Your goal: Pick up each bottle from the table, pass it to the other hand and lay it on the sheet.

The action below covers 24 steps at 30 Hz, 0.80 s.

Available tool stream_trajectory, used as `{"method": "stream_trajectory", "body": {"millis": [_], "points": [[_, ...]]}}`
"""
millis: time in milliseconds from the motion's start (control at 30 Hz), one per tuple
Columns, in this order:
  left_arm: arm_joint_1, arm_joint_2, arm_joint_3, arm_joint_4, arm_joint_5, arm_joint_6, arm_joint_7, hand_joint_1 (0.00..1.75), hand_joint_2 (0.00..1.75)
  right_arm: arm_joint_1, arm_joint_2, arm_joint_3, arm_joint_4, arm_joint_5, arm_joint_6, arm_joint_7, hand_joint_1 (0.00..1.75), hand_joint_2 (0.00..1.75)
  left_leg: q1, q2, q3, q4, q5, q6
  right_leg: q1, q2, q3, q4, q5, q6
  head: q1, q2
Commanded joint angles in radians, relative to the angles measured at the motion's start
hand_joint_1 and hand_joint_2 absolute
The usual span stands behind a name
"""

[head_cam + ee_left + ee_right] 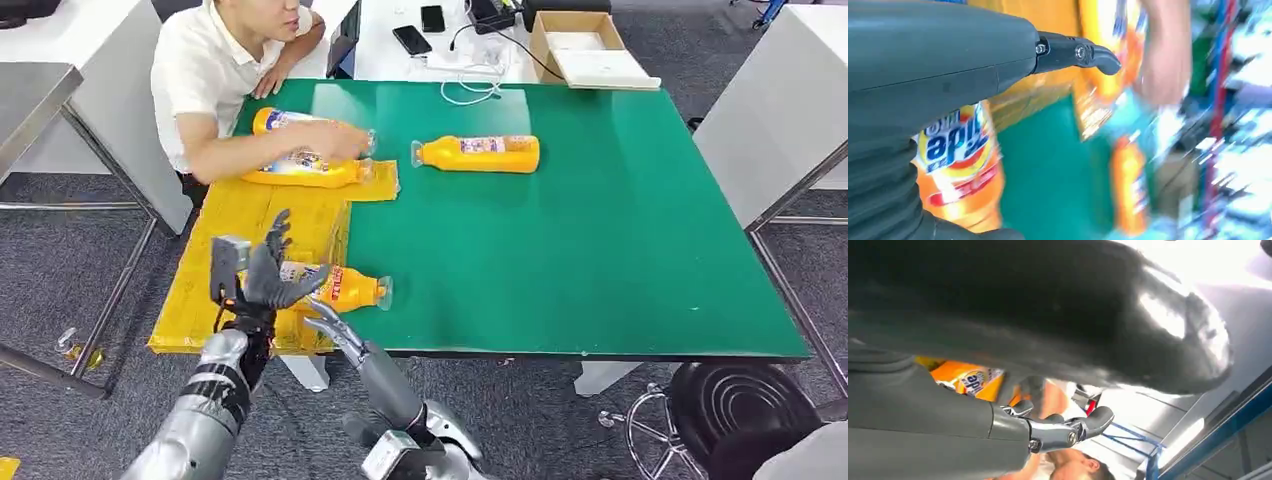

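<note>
At the table's left, a crinkled yellow plastic sheet (230,260) is spread over the green mat and hangs past the table's left edge. The left hand (262,268) is raised over the sheet's near part with its fingers spread, and nothing is seen gripped in it. Just beyond and beneath it, an orange plastic bottle with a blue-and-white label (340,287) is lying on its side, its long axis running left to right and its clear cap pointing right onto the bare green tabletop (600,260). In the left wrist view the same bottle (955,165) is seen just below the palm.

The right hand (335,325) is held at the near table edge just below this bottle, fingers extended and apart, empty. Of the two, the left hand is judged the nearer to the bottle's body.

Farther back on the sheet, two more orange bottles (305,168) are being handled by a seated person's hand (345,140). To the right, a fourth orange bottle (480,153) is lying alone on the green, long axis again left to right, cap to the left, well apart from both hands. Open room is left across the table's right side.
</note>
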<state>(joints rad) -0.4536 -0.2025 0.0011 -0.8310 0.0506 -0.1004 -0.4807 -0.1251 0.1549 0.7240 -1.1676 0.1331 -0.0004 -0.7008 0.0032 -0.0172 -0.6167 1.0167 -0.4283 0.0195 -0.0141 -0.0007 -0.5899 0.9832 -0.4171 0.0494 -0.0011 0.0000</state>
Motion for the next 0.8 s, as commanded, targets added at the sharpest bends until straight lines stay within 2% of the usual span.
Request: {"method": "stream_trajectory", "body": {"millis": [33,167,200,233,400,467,500,600,633,667,700,800], "points": [[0.096,-0.006,-0.010,-0.251,0.047,0.032,0.012,0.00,1.75,0.023,-0.034,0.026,-0.023,-0.005,-0.011,0.003,0.00,0.00,0.000,0.002,0.002,0.000,-0.002,-0.001,0.001,0.001,0.002,0.000,-0.002,-0.002,0.000,0.000],[0.096,-0.006,-0.010,-0.251,0.047,0.032,0.012,0.00,1.75,0.023,-0.034,0.026,-0.023,-0.005,-0.011,0.003,0.00,0.00,0.001,0.002,0.001,-0.001,-0.001,-0.001,0.001,0.001,0.000,-0.001,-0.001,-0.001,0.000,0.000],[0.098,0.009,-0.036,-0.262,0.025,0.098,-0.045,0.00,1.75,0.026,-0.034,0.023,-0.034,-0.011,-0.022,0.003,0.00,1.75,0.001,0.002,-0.001,0.000,-0.001,-0.001,0.001,0.001,-0.001,0.000,0.000,-0.001,0.000,0.000],[0.107,0.020,-0.049,-0.285,0.010,0.164,-0.082,0.00,1.75,0.030,-0.036,0.024,-0.050,-0.014,-0.044,0.003,0.00,1.75,0.001,0.002,0.001,-0.001,-0.001,-0.001,0.001,0.000,0.001,0.000,-0.001,-0.002,0.000,0.000],[0.167,0.064,-0.052,-0.428,0.060,0.210,-0.080,0.00,1.75,0.051,-0.035,0.002,-0.102,-0.069,-0.055,0.003,0.00,1.75,0.001,0.005,0.002,0.000,-0.002,-0.001,0.001,0.003,0.000,0.000,-0.001,-0.002,0.000,0.000],[0.221,0.061,-0.026,-0.515,0.115,0.218,-0.071,0.00,1.75,0.077,-0.029,-0.047,-0.128,-0.062,-0.114,0.003,0.00,1.75,0.001,0.004,0.000,-0.001,-0.001,-0.001,0.001,0.002,-0.001,0.000,-0.001,-0.002,0.000,0.000],[0.239,0.057,-0.017,-0.539,0.137,0.221,-0.057,0.00,1.75,0.090,-0.023,-0.073,-0.136,-0.057,-0.156,0.003,0.00,0.00,0.001,0.004,0.002,-0.001,-0.003,-0.001,0.001,0.003,0.001,-0.001,-0.002,-0.002,0.000,0.000],[0.361,0.058,-0.021,-0.691,0.172,0.251,-0.024,0.00,1.75,0.153,-0.006,-0.211,-0.222,-0.024,-0.306,0.003,0.00,0.00,0.000,0.006,0.003,-0.001,-0.003,-0.001,0.001,0.004,0.001,-0.001,-0.002,-0.002,0.000,0.000],[0.411,0.061,-0.043,-0.738,0.155,0.270,-0.017,0.00,0.00,0.167,-0.008,-0.261,-0.247,0.031,-0.419,0.003,0.00,0.00,0.000,0.005,0.002,-0.001,-0.003,-0.001,0.000,0.003,0.000,0.000,-0.002,-0.002,0.000,0.000],[0.449,0.056,-0.054,-0.771,0.138,0.301,-0.016,0.00,0.00,0.178,0.001,-0.310,-0.258,0.028,-0.453,0.013,0.00,1.75,0.000,0.004,0.000,-0.001,-0.002,-0.001,0.000,0.002,-0.001,0.000,-0.001,-0.001,0.000,0.000],[0.484,0.056,-0.070,-0.804,0.135,0.309,-0.017,0.00,1.75,0.185,0.003,-0.344,-0.268,0.032,-0.476,0.049,0.00,1.75,0.000,0.005,0.003,-0.001,-0.004,-0.001,0.000,0.003,0.001,0.000,-0.003,-0.002,0.000,0.000],[0.550,0.053,-0.126,-0.865,0.134,0.316,-0.005,0.00,1.75,0.170,-0.027,-0.413,-0.229,0.181,-0.604,0.055,0.00,1.75,0.000,0.005,0.002,-0.001,-0.005,-0.001,0.000,0.003,0.001,-0.001,-0.003,-0.002,0.000,0.000]]}}
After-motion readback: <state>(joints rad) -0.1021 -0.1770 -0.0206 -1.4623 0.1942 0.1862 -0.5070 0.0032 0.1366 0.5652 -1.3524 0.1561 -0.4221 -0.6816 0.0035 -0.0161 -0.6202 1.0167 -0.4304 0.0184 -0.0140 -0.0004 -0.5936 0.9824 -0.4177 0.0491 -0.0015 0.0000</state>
